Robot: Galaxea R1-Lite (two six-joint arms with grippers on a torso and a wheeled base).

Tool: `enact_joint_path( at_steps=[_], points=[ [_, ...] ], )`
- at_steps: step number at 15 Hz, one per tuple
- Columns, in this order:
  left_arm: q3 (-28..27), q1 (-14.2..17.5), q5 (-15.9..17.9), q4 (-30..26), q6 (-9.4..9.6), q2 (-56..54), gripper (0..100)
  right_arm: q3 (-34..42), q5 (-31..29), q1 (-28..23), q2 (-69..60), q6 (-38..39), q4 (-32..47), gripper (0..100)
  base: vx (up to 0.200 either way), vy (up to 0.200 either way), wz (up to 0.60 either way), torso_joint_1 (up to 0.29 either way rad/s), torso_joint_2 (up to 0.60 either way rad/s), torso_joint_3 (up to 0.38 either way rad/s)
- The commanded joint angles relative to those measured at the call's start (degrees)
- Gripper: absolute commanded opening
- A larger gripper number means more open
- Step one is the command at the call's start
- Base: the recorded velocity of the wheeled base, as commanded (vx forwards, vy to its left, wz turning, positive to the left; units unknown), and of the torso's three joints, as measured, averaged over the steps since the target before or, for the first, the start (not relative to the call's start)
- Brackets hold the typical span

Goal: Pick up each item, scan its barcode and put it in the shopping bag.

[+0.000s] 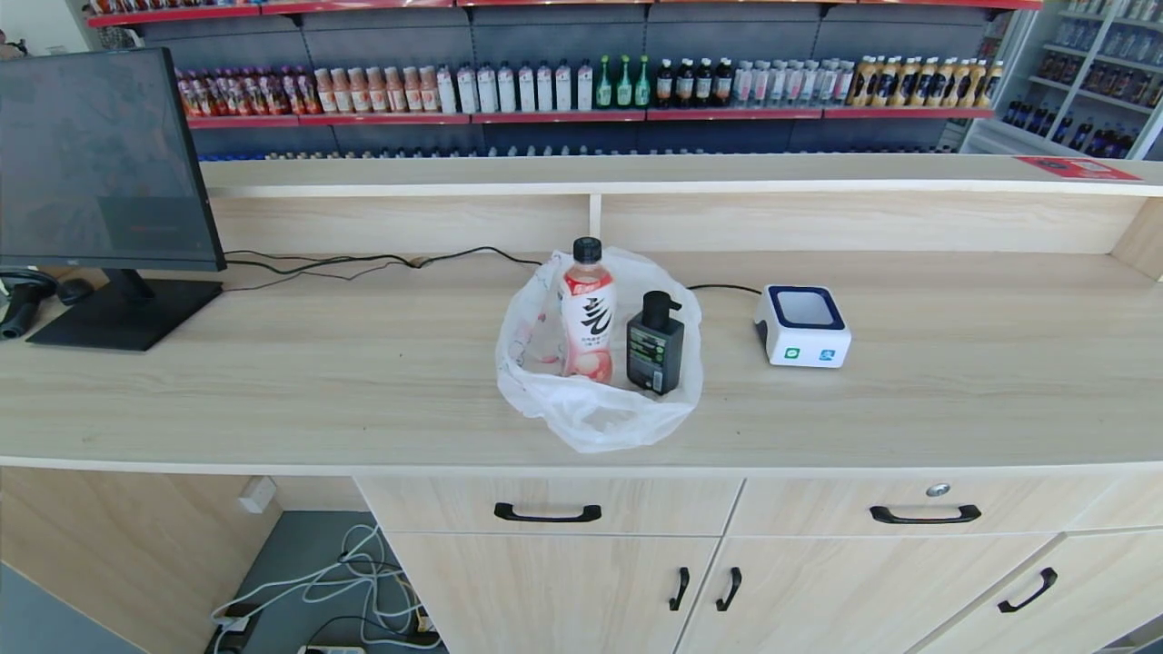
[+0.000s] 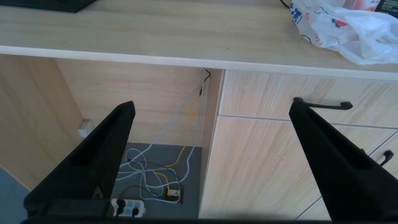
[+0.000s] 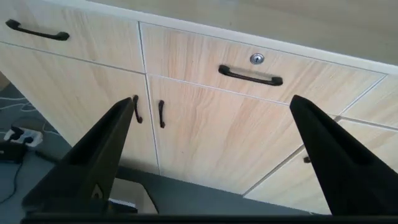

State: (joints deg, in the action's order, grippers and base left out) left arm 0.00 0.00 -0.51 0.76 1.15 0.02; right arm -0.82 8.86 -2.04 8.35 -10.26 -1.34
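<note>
Mid-frame, the pink bottle [image 1: 586,313] and pump bottle [image 1: 654,343] seemingly sit in the shopping bag [image 1: 591,413]; task looks done, left gripper [image 2: 211,104] and right gripper [image 3: 212,99] jaws released.

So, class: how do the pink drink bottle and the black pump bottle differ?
The pink drink bottle is taller and pale; the black pump bottle is shorter and dark. The pink drink bottle has a screw cap, the black pump bottle a pump head. Both stand upright in the white shopping bag.
</note>
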Motion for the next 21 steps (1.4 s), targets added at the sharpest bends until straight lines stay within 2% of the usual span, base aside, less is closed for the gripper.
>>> enact_joint_path(
  at_steps=[1,4,6,7,8,10,11,12,15,18,19,20,21],
  points=[
    [0.0,0.0,0.0,0.0,0.0,0.0,100,0.6,5.1,-5.7,-3.0,-1.0,-0.9,100,0.0,0.0,0.0,0.0,0.0,0.0],
    [0.0,0.0,0.0,0.0,0.0,0.0,100,0.8,5.6,-5.0,-2.6,-0.3,-1.4,100,0.0,0.0,0.0,0.0,0.0,0.0],
    [0.0,0.0,0.0,0.0,0.0,0.0,100,0.6,8.6,3.0,-0.9,0.6,-0.7,100,0.0,0.0,0.0,0.0,0.0,0.0],
    [0.0,0.0,0.0,0.0,0.0,0.0,100,0.6,7.8,7.1,-2.6,0.3,-0.5,100,0.0,0.0,0.0,0.0,0.0,0.0],
    [0.0,0.0,0.0,0.0,0.0,0.0,100,0.8,3.8,7.2,-3.2,-0.1,-0.9,100,0.0,0.0,0.0,0.0,0.0,0.0],
    [0.0,0.0,0.0,0.0,0.0,0.0,100,0.8,0.7,7.1,-3.1,3.1,-1.0,100,0.0,0.0,0.0,0.0,0.0,0.0],
    [0.0,0.0,0.0,0.0,0.0,0.0,100,0.8,-5.2,7.1,-3.2,4.4,0.9,100,0.0,0.0,0.0,0.0,0.0,0.0],
    [0.0,0.0,0.0,0.0,0.0,0.0,100,0.8,-8.2,7.1,-3.1,6.7,1.7,100,0.0,0.0,0.0,0.0,0.0,0.0],
    [0.0,0.0,0.0,0.0,0.0,0.0,100,0.7,-7.6,7.0,-3.0,7.4,1.7,100,0.0,0.0,0.0,0.0,0.0,0.0],
    [0.0,0.0,0.0,0.0,0.0,0.0,100,0.7,-7.7,-0.5,-4.0,9.9,1.4,100,0.0,0.0,0.0,0.0,0.0,0.0],
    [0.0,0.0,0.0,0.0,0.0,0.0,100,0.8,-7.7,-1.2,-4.0,10.4,1.3,100,0.0,0.0,0.0,0.0,0.0,0.0],
    [0.0,0.0,0.0,0.0,0.0,0.0,100,0.7,-6.2,2.9,-7.0,5.4,1.5,100,0.0,0.0,0.0,0.0,0.0,0.0],
    [0.0,0.0,0.0,0.0,0.0,0.0,100,0.7,-4.9,2.3,-7.2,4.8,1.5,100,0.0,0.0,0.0,0.0,0.0,0.0]
  ],
)
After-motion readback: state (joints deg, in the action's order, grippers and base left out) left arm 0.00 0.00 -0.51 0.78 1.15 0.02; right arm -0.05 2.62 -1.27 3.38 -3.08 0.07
